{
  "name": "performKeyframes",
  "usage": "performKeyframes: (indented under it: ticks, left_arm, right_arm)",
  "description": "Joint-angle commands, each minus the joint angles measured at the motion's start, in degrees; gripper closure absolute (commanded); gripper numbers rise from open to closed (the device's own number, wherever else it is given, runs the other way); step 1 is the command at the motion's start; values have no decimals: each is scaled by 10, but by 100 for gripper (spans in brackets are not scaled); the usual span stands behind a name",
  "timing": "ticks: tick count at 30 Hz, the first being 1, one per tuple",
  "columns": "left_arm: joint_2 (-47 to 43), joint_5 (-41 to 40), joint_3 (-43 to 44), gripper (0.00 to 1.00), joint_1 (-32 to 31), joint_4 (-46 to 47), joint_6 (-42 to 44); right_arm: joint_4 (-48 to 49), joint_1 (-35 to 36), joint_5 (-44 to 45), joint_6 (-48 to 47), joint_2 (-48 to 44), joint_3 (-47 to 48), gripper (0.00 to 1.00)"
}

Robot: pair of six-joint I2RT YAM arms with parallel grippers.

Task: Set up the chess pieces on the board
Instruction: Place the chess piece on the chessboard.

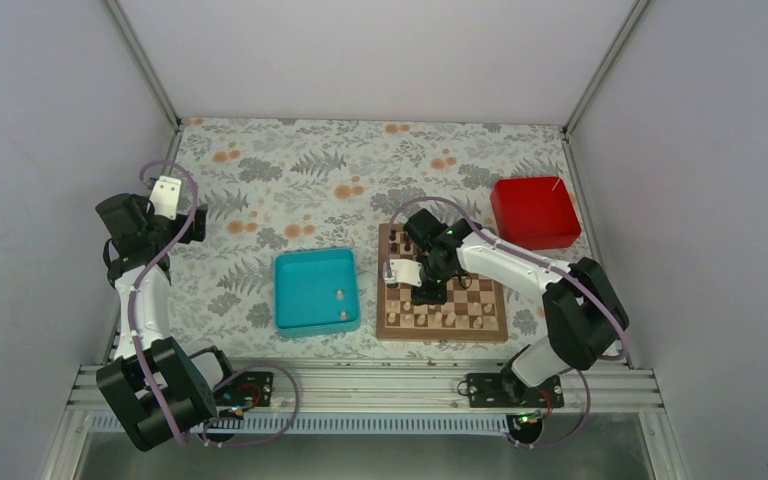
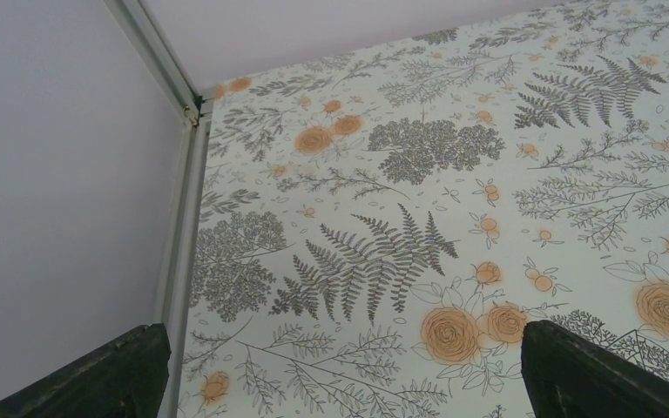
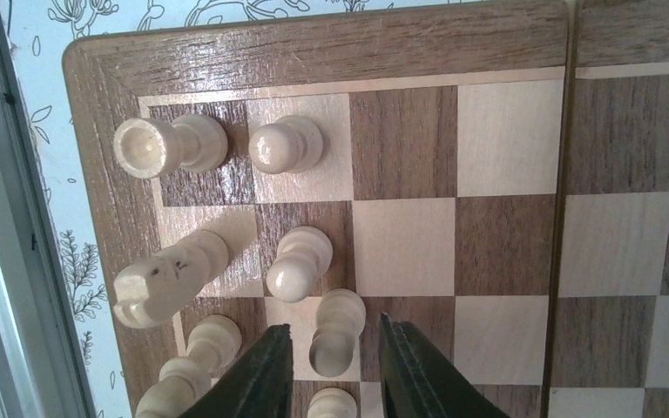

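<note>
Pawn (image 3: 336, 333), rounded pale wood | between right fingers (image 3: 266, 374) | grainy checkered board (image 3: 505, 252)

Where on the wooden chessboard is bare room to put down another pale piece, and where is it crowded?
Free: in the right wrist view, the squares of the square wooden checkered chessboard right of the pale beige wooden pawns. Crowded: the corner by the pale rook and knight, where the right hand straddles one pawn.
</note>
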Motion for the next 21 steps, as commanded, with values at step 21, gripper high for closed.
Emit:
performKeyframes:
  ticks: [21]
  left_arm:
    - [-1, 3, 5, 0, 4, 12, 3]
  right_arm:
    - [-5, 5, -8, 9, -24, -12, 86]
